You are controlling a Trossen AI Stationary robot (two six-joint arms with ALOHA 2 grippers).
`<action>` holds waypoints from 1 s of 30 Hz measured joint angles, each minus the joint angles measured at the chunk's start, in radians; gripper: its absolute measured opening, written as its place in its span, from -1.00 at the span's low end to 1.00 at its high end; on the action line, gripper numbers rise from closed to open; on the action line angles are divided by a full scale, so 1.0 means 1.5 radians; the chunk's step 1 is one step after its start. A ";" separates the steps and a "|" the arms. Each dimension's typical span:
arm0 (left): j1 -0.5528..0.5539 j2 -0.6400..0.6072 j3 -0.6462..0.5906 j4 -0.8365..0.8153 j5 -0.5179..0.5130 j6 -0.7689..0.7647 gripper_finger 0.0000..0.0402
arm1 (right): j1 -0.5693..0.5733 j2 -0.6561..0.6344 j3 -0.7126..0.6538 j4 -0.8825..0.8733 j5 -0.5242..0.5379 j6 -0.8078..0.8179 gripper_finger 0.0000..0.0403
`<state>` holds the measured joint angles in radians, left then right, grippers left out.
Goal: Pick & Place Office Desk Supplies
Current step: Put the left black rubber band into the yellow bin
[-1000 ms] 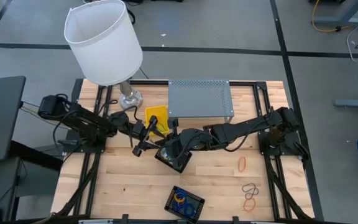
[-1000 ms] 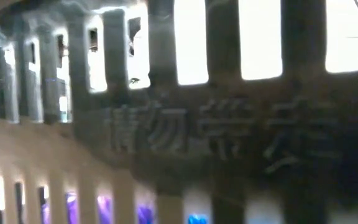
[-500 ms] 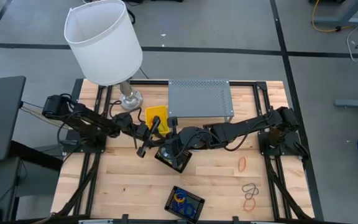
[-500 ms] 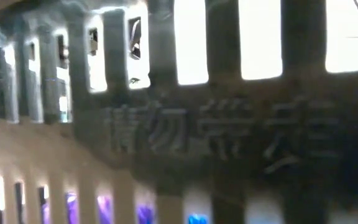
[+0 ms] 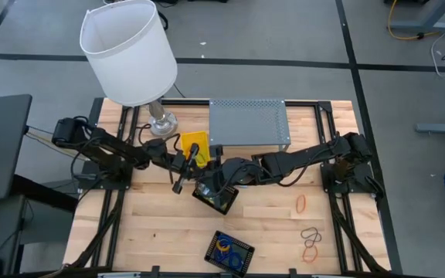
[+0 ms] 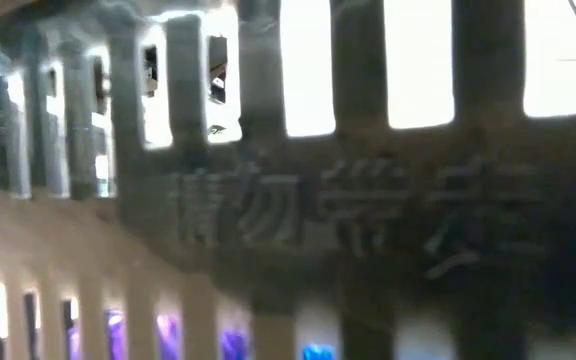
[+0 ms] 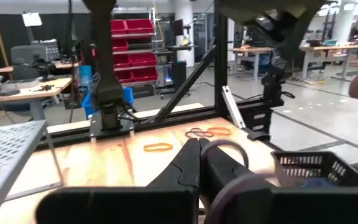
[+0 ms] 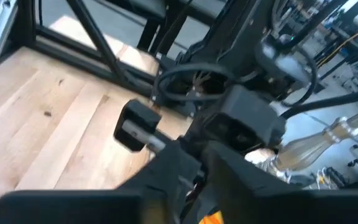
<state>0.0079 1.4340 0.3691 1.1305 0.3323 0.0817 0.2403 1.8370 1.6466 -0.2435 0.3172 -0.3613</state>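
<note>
In the high view my left gripper (image 5: 194, 164) and my right gripper (image 5: 216, 174) meet tip to tip at mid-table, above a black mesh basket (image 5: 215, 195). My left gripper (image 7: 197, 147) is shut on a thin dark rubber band loop (image 7: 236, 149). My right gripper (image 8: 201, 163) has its fingers slightly apart and looks straight at the left hand; whether it touches the band does not show. A yellow open tray (image 5: 194, 146) lies just beyond the left gripper. Loose rubber bands (image 5: 301, 203) lie on the wood at the right. My left gripper pinches the rubber band at one spot of the loop (image 7: 209, 144) between its two fingertips. The fingers lie level and point toward the table's right side. The loop arcs out beside the tips, clear of the table.
A grey perforated metal box (image 5: 249, 122) stands at the far middle, with a lamp with a white shade (image 5: 127, 51) at the far left. A second black basket (image 5: 229, 251) with blue and orange items sits near the front edge. Its wall (image 6: 288, 200) fills the low view.
My left gripper's fingers, spread wide a second ago, have shut beside the right gripper's tips. Both arms have stayed nearly where they were above the basket.
</note>
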 joint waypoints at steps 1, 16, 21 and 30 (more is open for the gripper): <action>0.004 -0.002 0.000 -0.008 0.000 0.000 -0.99 | -0.001 0.000 0.000 -0.004 0.000 0.003 -0.35; 0.035 -0.181 -0.006 -0.317 -0.144 0.075 -0.99 | 0.044 0.000 0.000 -0.150 0.011 0.110 0.10; 0.039 -0.214 -0.007 -0.431 -0.257 0.080 -1.00 | 0.063 0.000 0.000 -0.239 -0.008 0.182 0.03; 0.121 -0.202 -0.007 -0.482 -0.317 0.087 -1.00 | 0.085 0.000 0.000 -0.346 -0.020 0.273 0.00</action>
<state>0.1890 1.1309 0.3584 0.4071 -0.1429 0.2126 0.3683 1.8366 1.6466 -0.7629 0.2874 0.0484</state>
